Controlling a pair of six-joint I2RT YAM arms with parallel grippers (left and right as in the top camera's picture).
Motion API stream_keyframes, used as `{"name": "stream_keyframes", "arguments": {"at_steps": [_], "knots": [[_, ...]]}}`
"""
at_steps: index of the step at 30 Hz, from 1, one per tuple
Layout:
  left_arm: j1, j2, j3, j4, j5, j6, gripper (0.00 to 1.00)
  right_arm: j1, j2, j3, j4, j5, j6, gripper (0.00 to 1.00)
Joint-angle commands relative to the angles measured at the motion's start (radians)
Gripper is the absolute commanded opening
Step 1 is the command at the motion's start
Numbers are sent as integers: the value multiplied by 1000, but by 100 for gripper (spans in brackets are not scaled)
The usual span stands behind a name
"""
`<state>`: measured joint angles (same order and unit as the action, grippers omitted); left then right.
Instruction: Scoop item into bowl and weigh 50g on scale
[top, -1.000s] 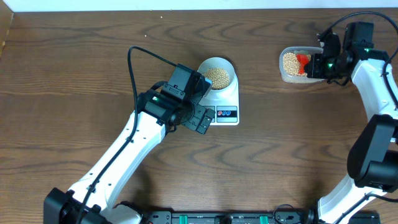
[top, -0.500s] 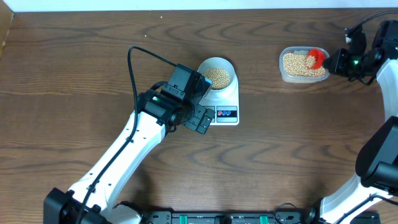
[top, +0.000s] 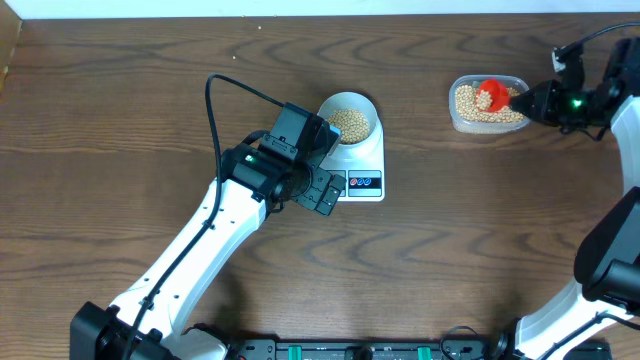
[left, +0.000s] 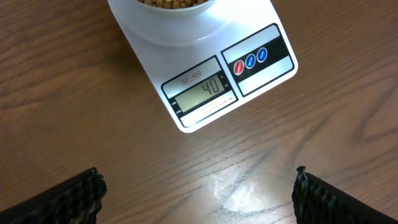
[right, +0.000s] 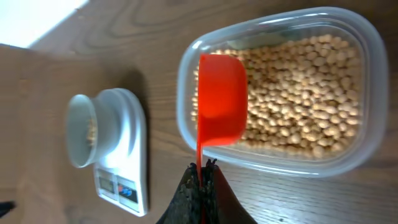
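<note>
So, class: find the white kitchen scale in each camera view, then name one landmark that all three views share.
Overhead: scale near centre, slightly high.
Left wrist: scale at top centre, display reading 40.
Right wrist: scale at lower left, small.
Shared landmark: the bowl sitting on it.

We see a dark brown, wood-grained table (top: 120, 100). Two things rest directly on it, well apart: the white scale (top: 372, 152) near the middle, its display and buttons facing the front edge, and a clear plastic tub (top: 452, 105) toward the far right. A pale reflection of light shows on the wood just before the scale.
</note>
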<state>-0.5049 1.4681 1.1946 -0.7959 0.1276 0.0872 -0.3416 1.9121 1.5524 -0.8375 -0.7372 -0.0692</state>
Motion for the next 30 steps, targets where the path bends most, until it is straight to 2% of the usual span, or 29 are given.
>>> {"name": "stream_keyframes", "arguments": {"at_steps": [1, 5, 13, 18, 25, 30], "knots": [[5, -5, 3, 0, -9, 17, 98, -20, -12, 18, 4, -190, -15, 1], [5, -5, 3, 0, -9, 17, 98, -12, -12, 18, 18, -286, -18, 1], [5, -5, 3, 0, -9, 17, 98, 52, -12, 18, 34, -332, -41, 1], [5, -5, 3, 0, -9, 17, 98, 145, -12, 18, 92, -330, -34, 1], [5, -5, 3, 0, -9, 17, 98, 294, -12, 18, 237, -280, 71, 1], [5, -5, 3, 0, -9, 17, 98, 380, -12, 18, 270, -246, 80, 1]]}}
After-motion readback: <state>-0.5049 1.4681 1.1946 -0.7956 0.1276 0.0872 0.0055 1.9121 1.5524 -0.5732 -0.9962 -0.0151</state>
